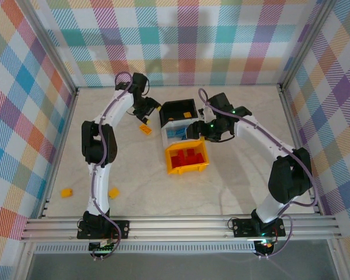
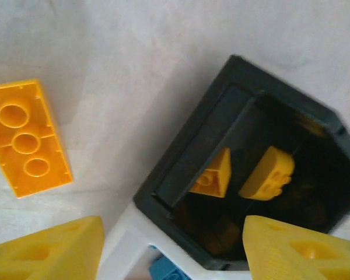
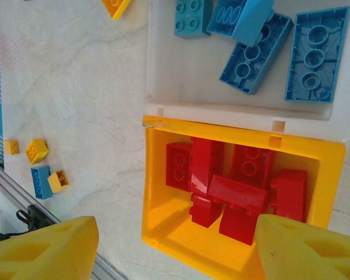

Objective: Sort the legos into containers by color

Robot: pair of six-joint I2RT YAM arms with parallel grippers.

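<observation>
The pale bench (image 1: 233, 186) carries three joined plastic bins at its centre: a black bin (image 1: 178, 109) at 12 o'clock, a translucent white bin (image 1: 176, 131) in the middle and a yellow-orange bin (image 1: 186, 158) at 6 o'clock.

The left end effector (image 2: 172, 245) hangs by the black bin's 9 o'clock side, spread wide and empty. The right end effector (image 3: 175, 245) hangs over the yellow-orange bin, also wide and empty.

Red bricks (image 3: 233, 186) lie in the yellow-orange bin, blue bricks (image 3: 262, 46) in the white one, and yellow bricks (image 2: 268, 172) in the black one. A flat yellow brick (image 2: 26, 137) lies loose at 9 o'clock of the white bin.
</observation>
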